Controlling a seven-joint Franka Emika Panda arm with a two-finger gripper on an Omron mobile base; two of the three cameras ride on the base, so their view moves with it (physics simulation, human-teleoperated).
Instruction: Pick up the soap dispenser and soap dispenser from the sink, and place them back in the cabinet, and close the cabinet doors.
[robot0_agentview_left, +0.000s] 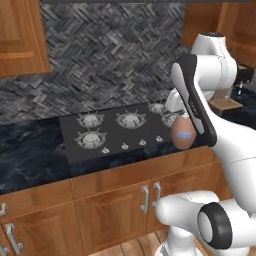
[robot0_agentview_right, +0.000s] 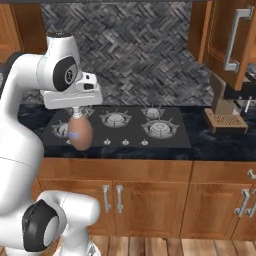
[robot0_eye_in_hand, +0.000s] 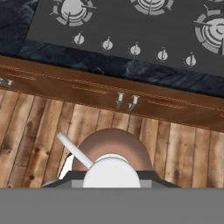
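A peach-orange, egg-shaped soap dispenser (robot0_agentview_left: 183, 135) (robot0_agentview_right: 80, 134) hangs in the air over the floor in front of the counter, with my gripper (robot0_agentview_right: 80, 114) shut on its top from above. In the hand view the dispenser (robot0_eye_in_hand: 111, 146) sits right under the hand, its white pump (robot0_eye_in_hand: 109, 173) and thin spout pointing up-left, with the wooden floor far below it. The sink is out of view. The brown wooden cabinet (robot0_agentview_right: 202, 30) is at the upper right, and one cabinet door (robot0_agentview_right: 245, 20) with a long grey bar handle appears swung outward.
A black gas cooktop (robot0_agentview_left: 115, 132) (robot0_agentview_right: 130, 127) lies in the dark stone counter (robot0_agentview_left: 30, 150). A small machine with a wooden tray (robot0_agentview_right: 225, 119) stands on the counter at the right. Wooden base cabinets (robot0_agentview_right: 150, 200) run below, above a plank floor (robot0_eye_in_hand: 183, 153).
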